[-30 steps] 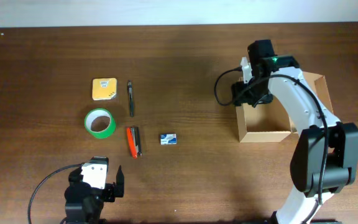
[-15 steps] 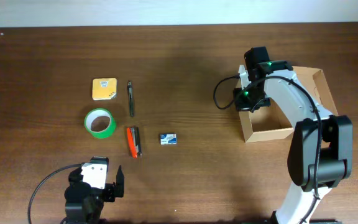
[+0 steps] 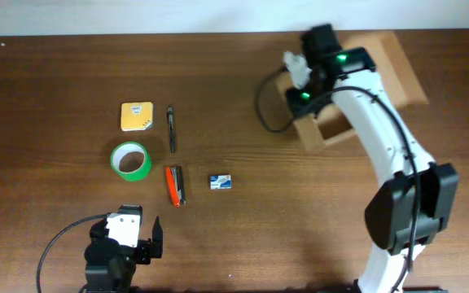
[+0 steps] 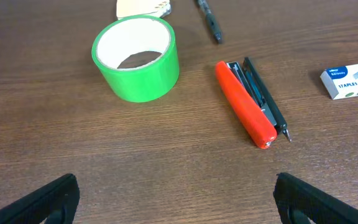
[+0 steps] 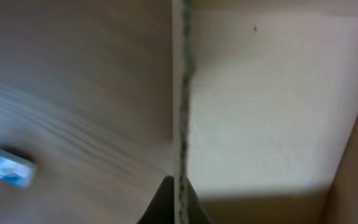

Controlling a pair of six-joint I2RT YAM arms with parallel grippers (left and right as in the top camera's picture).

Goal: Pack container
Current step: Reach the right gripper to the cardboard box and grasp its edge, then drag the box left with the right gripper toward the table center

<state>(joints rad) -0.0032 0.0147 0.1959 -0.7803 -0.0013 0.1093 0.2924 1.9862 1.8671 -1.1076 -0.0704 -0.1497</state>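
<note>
The container [image 3: 314, 137], a tan cardboard box with its flap lid open, hangs tilted in the air over the back right of the table. My right gripper [image 3: 300, 91] is shut on the box's left wall. In the right wrist view that thin wall edge [image 5: 181, 93] runs between the two dark fingertips of the right gripper [image 5: 178, 206], with the box's pale inside to the right. My left gripper [image 4: 176, 190] stands wide open over bare wood near the front left, holding nothing, and is apart from the small items.
A green tape roll [image 3: 130, 161], an orange stapler [image 3: 174, 185], a staples box [image 3: 221, 182], a black pen [image 3: 171, 128] and a yellow note pad [image 3: 137, 115] lie at the left centre. The right arm's cable loops left of the box.
The right gripper has closed on the box wall and lifted the box off the table, toward the back and left, turning it. The left arm has not moved.
</note>
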